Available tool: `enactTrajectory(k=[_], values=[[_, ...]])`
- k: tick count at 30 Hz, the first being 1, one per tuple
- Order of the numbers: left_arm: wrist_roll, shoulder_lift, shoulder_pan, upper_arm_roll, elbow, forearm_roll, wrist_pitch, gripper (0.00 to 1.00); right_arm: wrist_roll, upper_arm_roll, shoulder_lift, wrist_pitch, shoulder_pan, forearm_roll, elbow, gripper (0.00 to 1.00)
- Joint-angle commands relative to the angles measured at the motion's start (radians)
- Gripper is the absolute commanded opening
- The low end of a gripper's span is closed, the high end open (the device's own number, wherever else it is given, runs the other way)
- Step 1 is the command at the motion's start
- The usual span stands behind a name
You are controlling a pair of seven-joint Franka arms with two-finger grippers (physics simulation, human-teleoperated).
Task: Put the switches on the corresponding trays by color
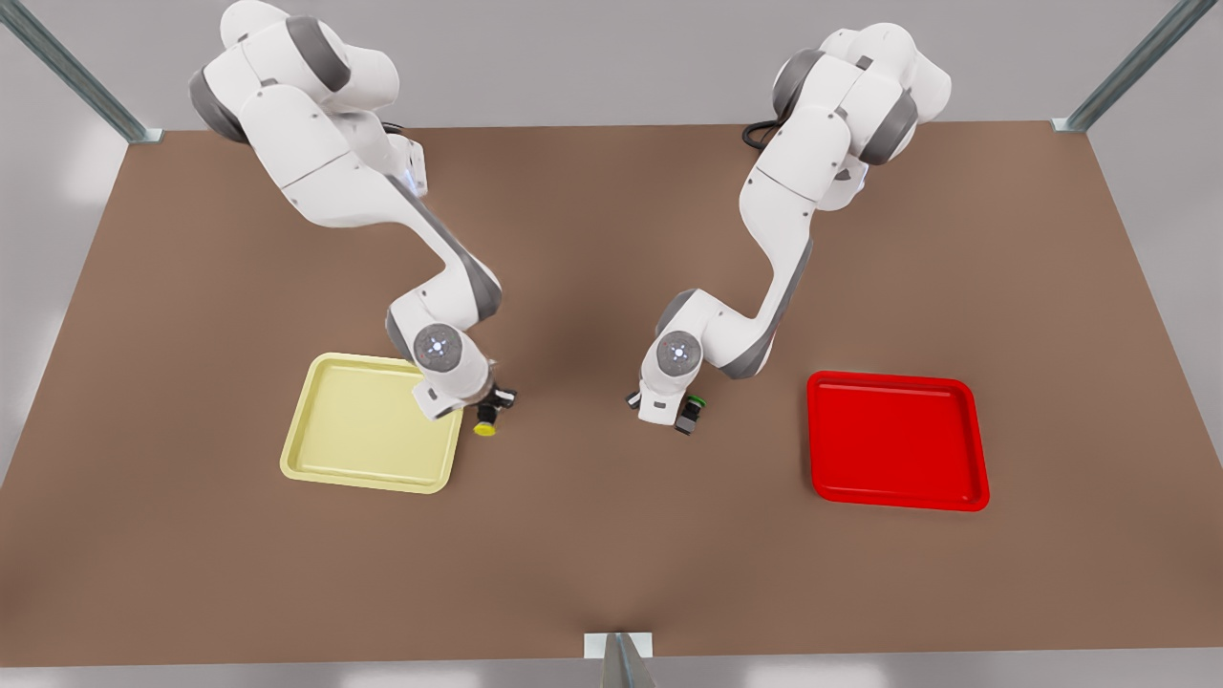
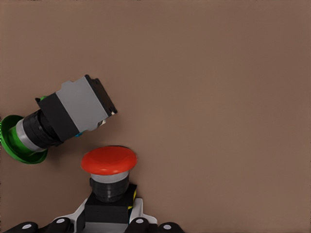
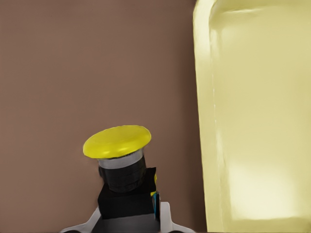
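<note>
**Two switches gripped, trays bare**

Brown table [image 1: 592, 535]. Green-capped switch [image 2: 53, 121] on its side, just beside red-capped switch [image 2: 109, 177]. Red-capped switch clamped in left gripper [image 1: 680, 420], low between the trays. Yellow-capped switch [image 3: 121, 170] clamped in right gripper [image 1: 489, 409], just beside yellow tray [image 1: 334, 425]. Red tray [image 1: 893, 440] well apart. Both arms bent downward.

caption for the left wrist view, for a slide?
Left gripper jaws closed on the red-capped switch, green-capped switch lying on its side on the brown table beside it.
</note>
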Motion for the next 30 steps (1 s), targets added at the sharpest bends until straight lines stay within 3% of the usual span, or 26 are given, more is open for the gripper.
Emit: enactTrajectory(k=[1,5,8,9,10,13,17,19,21,25,26,28,30], values=[[0.002,0.000,0.000,0.000,0.000,-0.016,0.003,0.50,-0.027,-0.013,-0.008,-0.029,-0.007,-0.013,0.007,0.54],[0.002,-0.017,0.002,0.000,-0.002,-0.016,-0.011,0.50,-0.219,-0.112,-0.055,-0.109,-0.046,-0.004,0.005,0.53],[0.004,-0.052,0.002,0.000,-0.003,-0.016,-0.094,0.50,-0.219,-0.127,-0.131,-0.098,-0.063,-0.003,-0.122,0.53],[0.001,-0.069,0.002,0.000,-0.006,-0.018,-0.134,0.50,-0.220,-0.130,-0.150,-0.098,-0.069,0.000,-0.147,0.90],[-0.002,-0.077,-0.002,0.000,-0.008,-0.018,-0.154,0.50,-0.220,-0.139,-0.172,-0.094,-0.070,0.005,-0.160,1.00],[0.005,-0.149,0.034,0.000,-0.011,-0.032,-0.241,0.51,-0.220,-0.156,-0.223,-0.075,-0.067,0.005,-0.148,1.00],[0.205,-0.198,0.334,0.000,-0.014,-0.021,-0.263,0.51,-0.298,-0.179,-0.345,-0.118,-0.057,0.048,-0.055,1.00],[0.370,-0.193,0.442,0.000,-0.032,-0.019,-0.261,0.51,-0.490,-0.306,-0.410,-0.462,0.014,0.160,0.115,1.00],[0.507,-0.186,0.494,0.008,-0.081,-0.013,-0.247,0.51,-0.524,-0.371,-0.328,-0.789,0.043,0.165,0.409,1.00],[0.571,-0.178,0.534,0.031,-0.157,0.088,-0.244,0.51,-0.634,-0.425,-0.422,-0.710,0.043,0.200,0.278,1.00],[0.628,-0.178,0.537,0.058,-0.157,0.090,-0.244,0.54,-0.636,-0.425,-0.425,-0.697,0.042,0.201,0.287,1.00],[0.682,-0.179,0.538,0.077,-0.157,0.090,-0.247,1.00,-0.634,-0.420,-0.434,-0.680,0.036,0.201,0.315,1.00],[0.682,-0.181,0.538,0.077,-0.157,0.090,-0.258,1.00,-0.633,-0.415,-0.439,-0.680,0.042,0.198,0.310,1.00]])
